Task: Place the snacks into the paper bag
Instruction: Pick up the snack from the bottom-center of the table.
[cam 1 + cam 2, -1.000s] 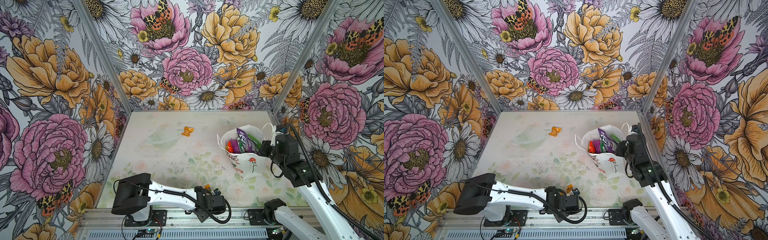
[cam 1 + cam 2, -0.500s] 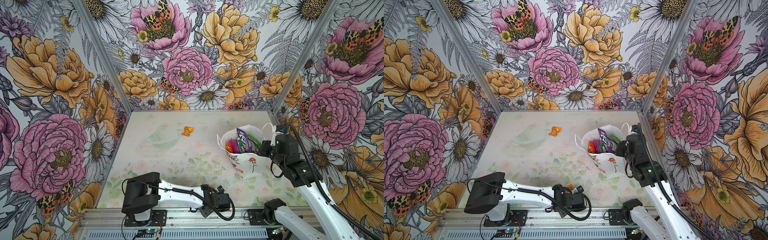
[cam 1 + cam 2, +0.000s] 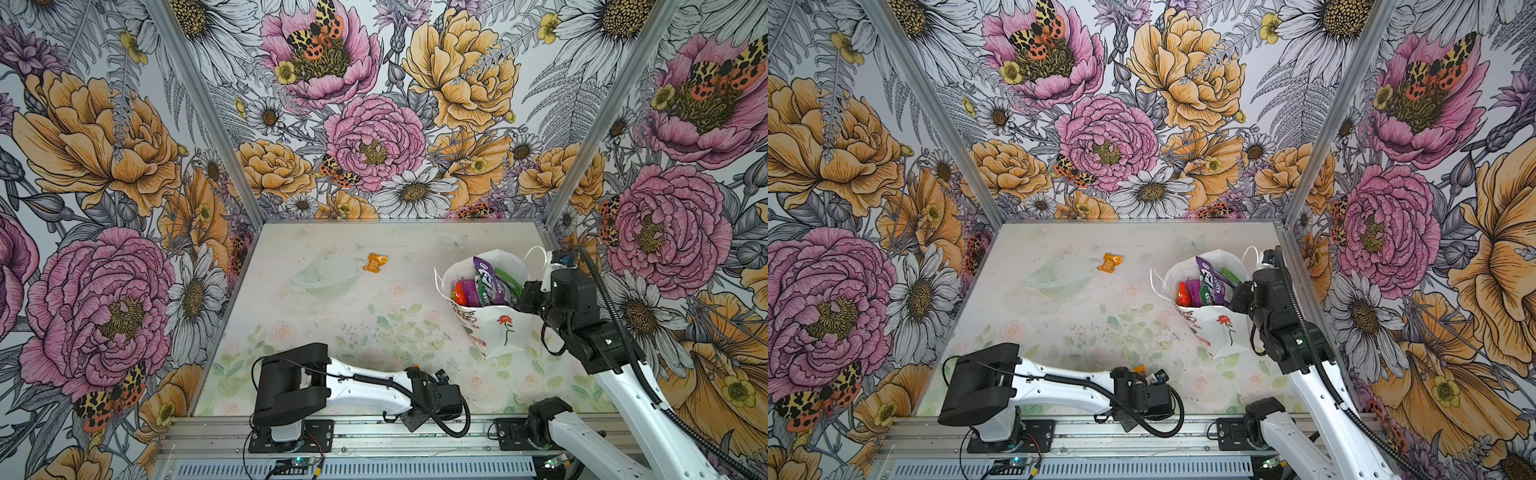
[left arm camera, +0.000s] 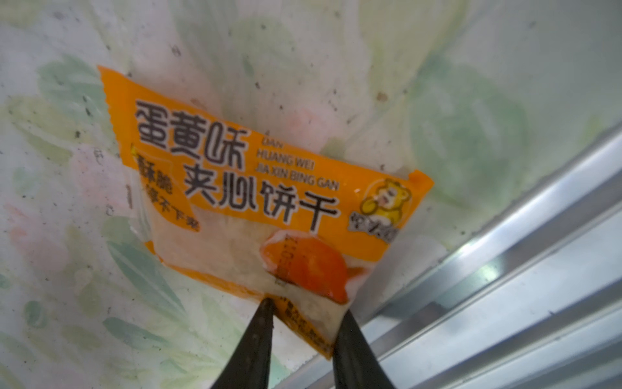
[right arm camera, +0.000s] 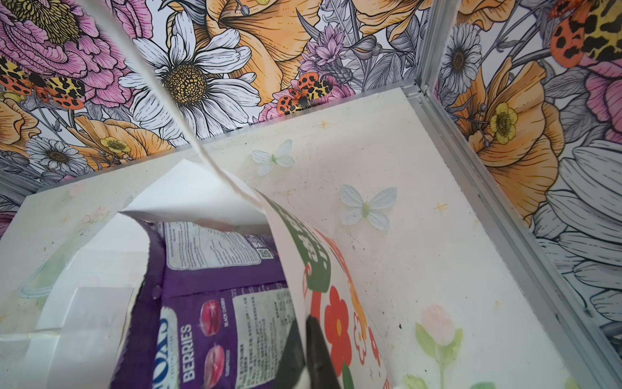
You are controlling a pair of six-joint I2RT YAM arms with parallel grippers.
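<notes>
In both top views the white rose-printed paper bag (image 3: 496, 332) stands at the right of the tabletop (image 3: 332, 328), already holding purple, green and red glossy packets (image 3: 484, 286), with a crumpled orange sachet (image 3: 375, 262) lying well apart behind. The left wrist view shows the left end effector (image 4: 306, 308) narrow around a corner of a flat orange biscuit packet (image 4: 269, 188), and I cannot tell whether it grips. The right wrist view shows the right end effector (image 5: 304, 325) pinching the bag's wall, so two snacks seem left.
</notes>
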